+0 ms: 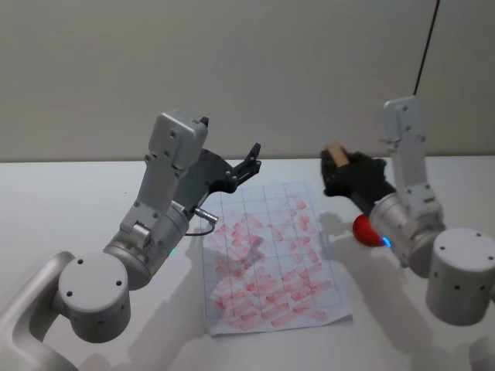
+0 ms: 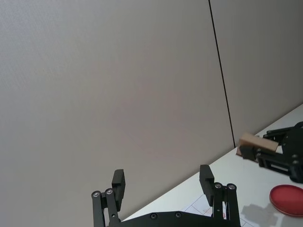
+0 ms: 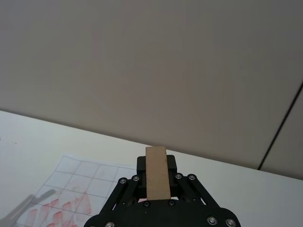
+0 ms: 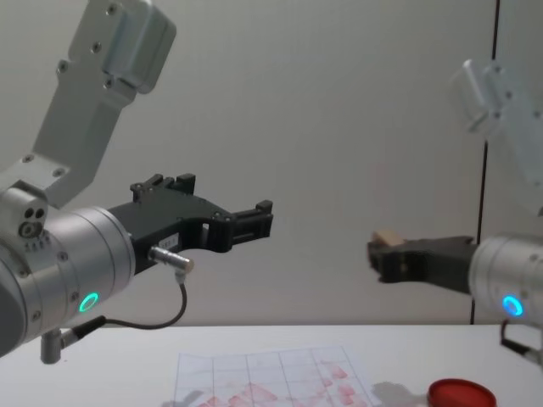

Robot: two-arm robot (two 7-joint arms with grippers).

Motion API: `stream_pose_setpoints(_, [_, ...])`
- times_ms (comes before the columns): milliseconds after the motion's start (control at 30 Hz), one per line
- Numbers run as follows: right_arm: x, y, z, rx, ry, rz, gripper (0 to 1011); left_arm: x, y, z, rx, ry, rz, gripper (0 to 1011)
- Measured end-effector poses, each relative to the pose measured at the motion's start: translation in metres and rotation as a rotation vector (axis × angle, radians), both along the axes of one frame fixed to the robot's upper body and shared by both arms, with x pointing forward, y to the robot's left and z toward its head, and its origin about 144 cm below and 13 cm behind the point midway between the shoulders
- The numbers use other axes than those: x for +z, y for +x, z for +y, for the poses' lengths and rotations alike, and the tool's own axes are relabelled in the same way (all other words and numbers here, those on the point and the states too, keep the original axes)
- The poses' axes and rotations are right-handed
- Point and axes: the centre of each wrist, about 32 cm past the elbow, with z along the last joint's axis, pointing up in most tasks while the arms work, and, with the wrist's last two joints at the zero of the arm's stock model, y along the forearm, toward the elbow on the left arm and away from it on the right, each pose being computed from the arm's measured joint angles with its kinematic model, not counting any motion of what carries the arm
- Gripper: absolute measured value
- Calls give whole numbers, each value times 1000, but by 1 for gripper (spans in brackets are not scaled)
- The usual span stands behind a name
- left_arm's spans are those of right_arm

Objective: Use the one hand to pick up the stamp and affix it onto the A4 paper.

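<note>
Small light-tan wooden stamp [image 1: 334, 152] raised above the tabletop [image 1: 62, 201], clamped in the right claw [image 1: 337, 171] just right of the sheet's far right corner, A4 paper [image 1: 271, 259] lying flat mid-scene, white, faintly gridded, crowded with red blotchy stamp marks

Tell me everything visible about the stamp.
The stamp is a small, plain, light-tan rectangular block that looks like wood, with no marking visible on the faces shown. It is clamped between the black fingers of the right hand, one end sticking out past them. It is held up in the air, clear of the table, just off the far right corner of the A4 paper and to the left of the red ink pad. Only the hand touches it; its printing face cannot be told.
</note>
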Motion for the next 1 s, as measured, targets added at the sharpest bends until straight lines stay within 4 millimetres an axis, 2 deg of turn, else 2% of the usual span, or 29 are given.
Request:
stream_pose_setpoints(333, [1,1,-21,-110,-22,21,220,0,0,0,0,0,0,1001])
stream_pose_setpoints(700, [-18,6,-42,-169,-54,107,220,0,0,0,0,0,0,1001])
stream_pose_setpoints(1000, [-35,10,-47,-156,-64,170,220,0,0,0,0,0,0,1001])
